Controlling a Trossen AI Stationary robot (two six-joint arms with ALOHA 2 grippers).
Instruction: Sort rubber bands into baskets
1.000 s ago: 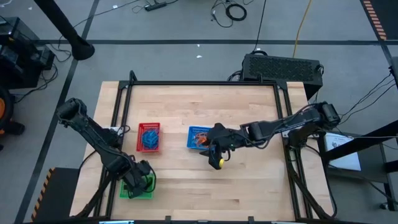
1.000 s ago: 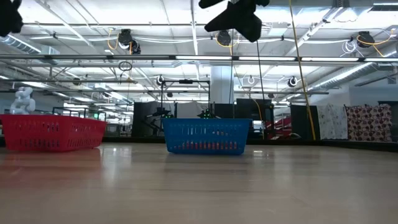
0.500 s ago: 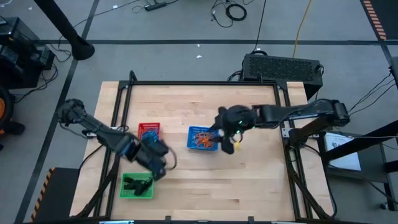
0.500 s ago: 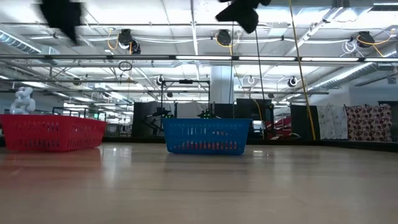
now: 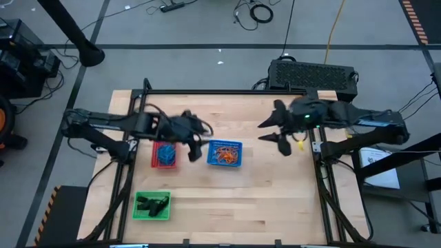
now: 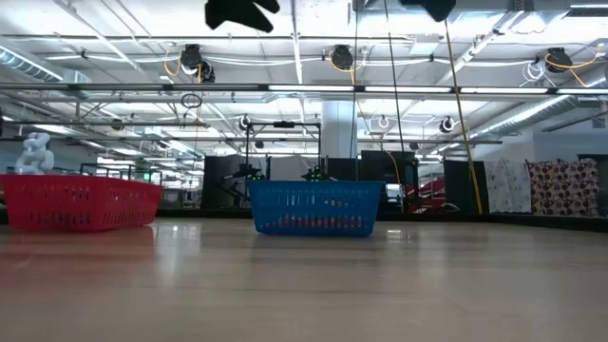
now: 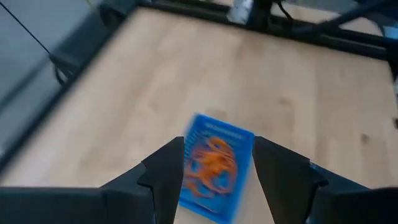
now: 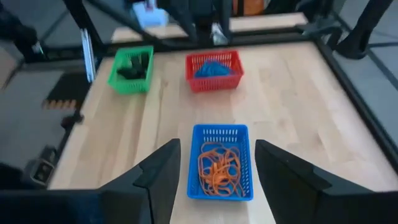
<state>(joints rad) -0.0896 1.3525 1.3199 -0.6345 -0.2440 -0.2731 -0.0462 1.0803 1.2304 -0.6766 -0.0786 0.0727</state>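
High view shows three baskets on the counter (image 5: pixel 275 200): a red basket (image 5: pixel 165 153), a blue basket (image 5: pixel 224 153) just beside it, and a green basket (image 5: pixel 151 206) nearer the front edge, well apart from the blue one. No loose rubber bands lie on the bare wood. Orange bands (image 8: pixel 219 168) fill the blue basket, blue bands (image 5: pixel 165 155) sit in the red one, and black bands (image 5: pixel 151 204) in the green one; single loops are too tangled to count.

Left gripper (image 5: pixel 200 143) hangs between the red and blue baskets, raised above them, its fingers (image 7: pixel 166 169) spread apart and holding nothing. Right gripper (image 5: pixel 270 132) hangs on the far side of the blue basket from the red one, also high, fingers (image 8: pixel 166 169) apart and empty.

Sorting looks finished, or very nearly so, though a stray band under an arm may be hidden. Next move is probably for both arms to pull back from the blue basket to rest, taking care not to clip a basket rim.
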